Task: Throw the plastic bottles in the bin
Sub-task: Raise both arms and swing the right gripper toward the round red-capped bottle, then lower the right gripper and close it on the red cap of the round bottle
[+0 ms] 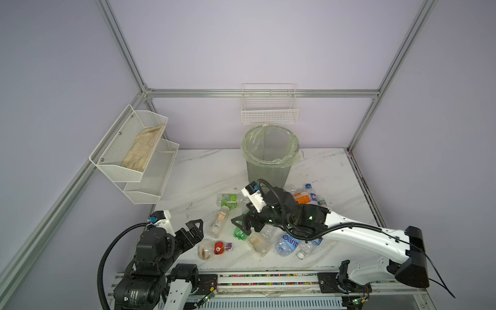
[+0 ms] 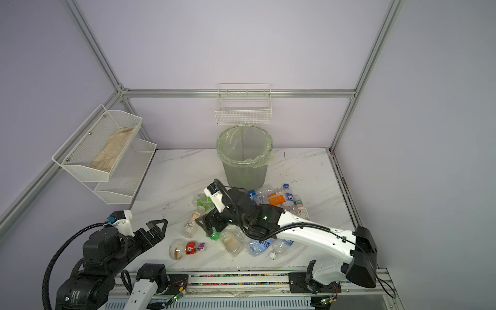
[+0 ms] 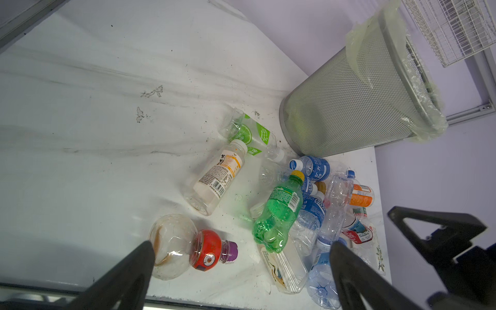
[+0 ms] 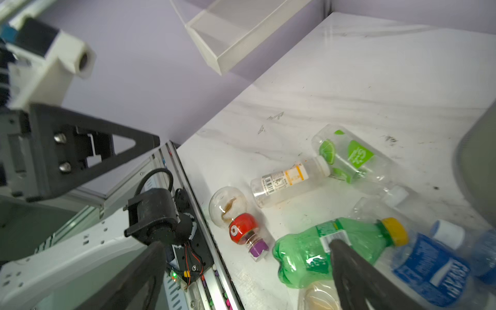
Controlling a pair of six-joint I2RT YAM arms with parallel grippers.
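Left pincer [image 1: 198,230]: black, spread wide and holding nothing, hovering over the near left corner of the white marble desk [image 1: 204,171].
Bulb-shaped bottle [image 1: 212,249]: clear, with a red label and purple cap, lying on its side near the front edge, just beside the left pincer.
Blue-labelled bottles [image 1: 288,243]: crumpled clear ones lying in a heap at the near middle, under the right arm.
Right pincer [image 4: 247,243]: spread wide, reaching across the middle, high over the heap. One finger overlaps the green soda bottle in the right wrist view but does not touch it.
Green soda bottle [image 3: 279,214]: yellow cap, lying on its side against other bottles in the heap, on the desk.
Slim bottle [image 1: 220,221]: white and orange label, white cap, lying left of the right pincer.
Lime-labelled bottle [image 1: 230,200]: clear, lying just beyond the slim bottle's cap.
Orange-labelled bottle [image 1: 302,199]: lying among more clear bottles near the bin's foot, on the right.
Bin [image 1: 268,174]: grey mesh with a pale green liner, upright at the far middle of the desk.
Wire basket [image 1: 269,112]: white, on the back wall just above the bin.
Mesh shelf [image 1: 139,171]: white, two tiers, on the left wall, with a beige cloth [image 1: 143,147] in the upper tier.
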